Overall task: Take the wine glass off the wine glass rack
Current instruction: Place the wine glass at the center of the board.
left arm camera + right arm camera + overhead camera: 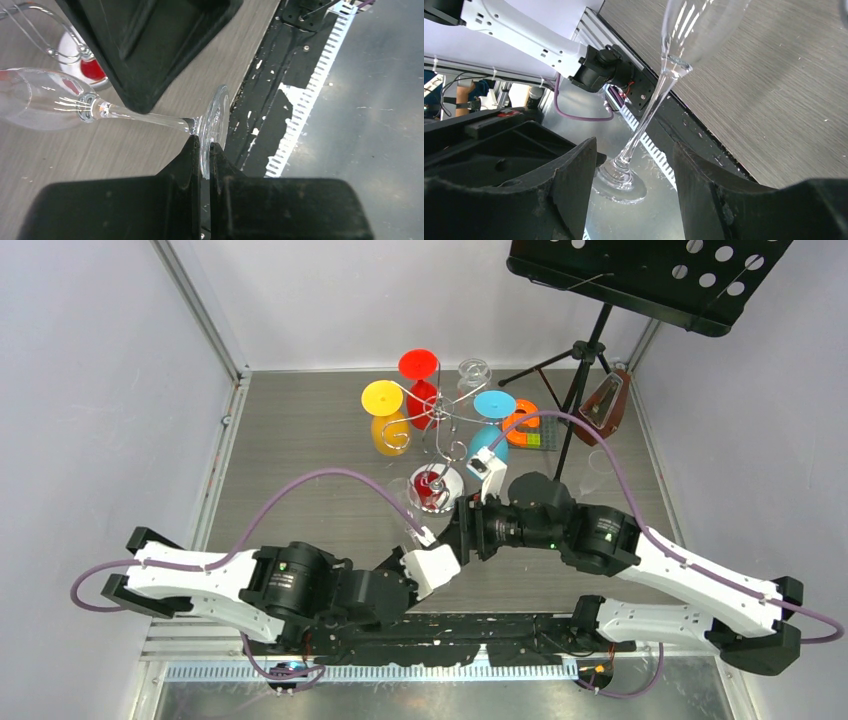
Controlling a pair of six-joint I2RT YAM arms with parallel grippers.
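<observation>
I see my left fingers (186, 167) clamped on the foot rim of the clear wine glass (145, 118); it lies sideways above the counter (100, 160), by the mirrored base of the wine glass rack (443, 420); my right fingers (574, 175) stand spread either side of its stem, not touching.

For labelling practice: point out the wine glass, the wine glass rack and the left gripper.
wine glass (150, 117): left wrist view, stem.
wine glass rack (438, 490): top external view, mirrored base.
left gripper (204, 149): left wrist view, between fingertips.
</observation>
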